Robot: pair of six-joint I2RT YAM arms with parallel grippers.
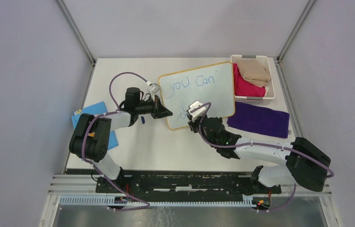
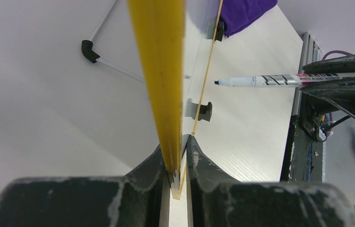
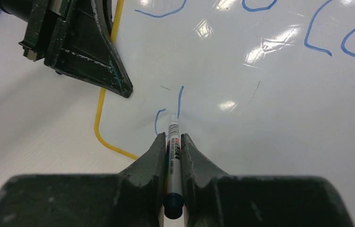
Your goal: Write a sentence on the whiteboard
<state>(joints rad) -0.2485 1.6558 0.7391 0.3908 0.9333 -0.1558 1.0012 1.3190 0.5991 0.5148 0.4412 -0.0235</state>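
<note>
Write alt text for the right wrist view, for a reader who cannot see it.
The right gripper holds a marker, tip at the glossy whiteboard beside two short blue strokes of an unfinished letter. At upper left the left gripper clamps the board's yellow frame; parts of larger blue words run along the top.

Robotics lab cell, grey enclosure walls (image 1: pixel 19 71), white table (image 1: pixel 166 151), aluminium mounting rail (image 1: pixel 185 202)

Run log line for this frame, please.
left gripper: shut on whiteboard edge | right gripper: shut on marker | sentence: "you Can" written, "d" begun | marker tip at board
</note>
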